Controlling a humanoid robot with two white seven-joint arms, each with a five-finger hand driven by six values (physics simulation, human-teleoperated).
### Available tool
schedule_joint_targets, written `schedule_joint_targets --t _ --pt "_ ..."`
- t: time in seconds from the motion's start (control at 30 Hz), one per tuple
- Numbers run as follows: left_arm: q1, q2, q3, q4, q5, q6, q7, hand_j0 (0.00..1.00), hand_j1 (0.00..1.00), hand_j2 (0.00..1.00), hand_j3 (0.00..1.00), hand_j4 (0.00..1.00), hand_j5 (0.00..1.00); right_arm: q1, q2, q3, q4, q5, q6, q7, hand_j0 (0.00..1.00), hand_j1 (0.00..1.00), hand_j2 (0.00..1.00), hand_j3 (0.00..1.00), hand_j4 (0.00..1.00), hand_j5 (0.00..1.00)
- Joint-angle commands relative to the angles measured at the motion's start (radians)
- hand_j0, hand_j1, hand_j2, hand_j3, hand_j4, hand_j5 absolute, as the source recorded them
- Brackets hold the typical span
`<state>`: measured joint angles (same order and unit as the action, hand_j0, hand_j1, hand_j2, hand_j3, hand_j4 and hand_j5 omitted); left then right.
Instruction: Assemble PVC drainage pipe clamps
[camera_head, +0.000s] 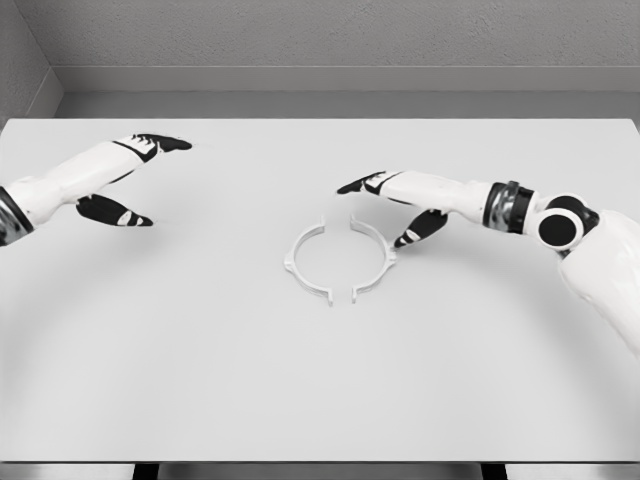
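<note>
Now, starting at the far left, we see our left hand (125, 180) hovering over the white table (200, 380), well apart from the work. Its fingers are spread and loose, the thumb hanging below the rest, and it holds nothing.

Moving toward the middle, we come to the two clamp halves lying flat on the table. The left half (303, 262) and the right half (375, 258) face each other so that together they nearly trace a ring, but small gaps show at the top and at the bottom where their end tabs do not yet meet (the top gap looks a little wider and the tabs there seem slightly offset).

Further right, our right hand (400, 205) reaches in over the table from its arm at the right edge. Its fingers are open too, pointing left, and grip nothing; the thumb dips down just beside the outer edge of the right half, though we cannot tell whether it actually touches.

We judge that the step in hand is closing the ring: the halves are lined up but not joined. The next move calls for a gentle sideways push on the right half toward the left one, kept level so the tabs meet squarely. The left half may slide away unless our left hand comes over to brace it.
</note>
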<state>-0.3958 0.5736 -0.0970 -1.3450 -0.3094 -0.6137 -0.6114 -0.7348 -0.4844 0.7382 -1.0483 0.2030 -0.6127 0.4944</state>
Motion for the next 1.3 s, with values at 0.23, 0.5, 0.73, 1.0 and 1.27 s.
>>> schedule_joint_targets --t 0.23,0.5,0.73,1.0,1.27 --pt "0.0 0.048 0.016 -0.02 0.062 0.003 0.001 1.0 1.0 1.0 1.0 1.0 1.0 0.015 -0.034 -0.025 0.022 -0.007 0.002 0.0 1.0 1.0 1.0 1.0 1.0 1.0" --pt "0.032 0.16 0.016 -0.02 0.133 0.003 0.001 1.0 1.0 1.0 1.0 1.0 1.0 0.014 -0.026 -0.017 0.019 -0.007 0.002 0.0 1.0 1.0 1.0 1.0 1.0 1.0" --pt "0.032 0.212 0.025 -0.02 0.216 0.003 0.001 1.0 1.0 1.0 1.0 1.0 1.0 0.012 -0.01 -0.01 0.016 -0.005 0.002 0.0 1.0 1.0 1.0 1.0 1.0 1.0" --pt "0.028 0.21 0.01 -0.02 0.211 0.003 0.001 1.0 1.0 1.0 1.0 1.0 1.0 0.012 0.001 0.004 0.016 -0.005 0.002 0.006 1.0 1.0 1.0 1.0 1.0 1.0" --pt "0.035 0.207 0.0 -0.075 0.207 0.003 0.001 1.0 1.0 1.0 1.0 1.0 1.0 0.014 0.003 0.007 0.017 -0.005 0.002 0.006 1.0 1.0 1.0 1.0 1.0 1.0"
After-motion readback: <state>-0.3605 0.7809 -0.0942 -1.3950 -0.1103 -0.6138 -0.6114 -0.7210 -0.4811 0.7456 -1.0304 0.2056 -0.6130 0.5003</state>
